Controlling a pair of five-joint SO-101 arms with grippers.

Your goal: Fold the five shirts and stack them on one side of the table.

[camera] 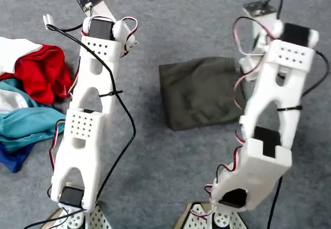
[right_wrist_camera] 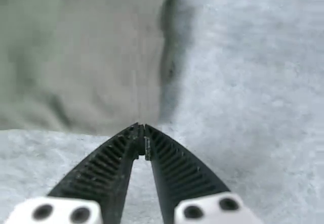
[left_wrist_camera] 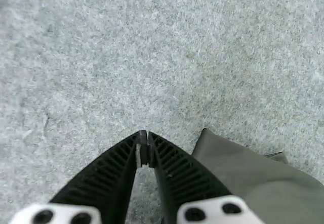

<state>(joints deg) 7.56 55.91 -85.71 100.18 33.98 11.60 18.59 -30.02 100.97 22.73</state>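
One shirt folded, the rest heaped
On the grey table (camera: 170, 177), the tangled pile (camera: 31, 100) lies at left edge, the folded olive shirt (camera: 201, 92) centre-right; left gripper (left_wrist_camera: 143, 139) and right gripper (right_wrist_camera: 141, 133) are pinched closed, empty. Grabbing into the pile could drag several shirts together.

Likely a robotics lab. Grey felt covers the desk (camera: 170, 177). The left arm (camera: 85, 120) and right arm (camera: 269, 115) show bare wiring.

Folded olive shirt (camera: 199, 92) on table (camera: 170, 32), crumpled shirts (camera: 31, 102) at edge
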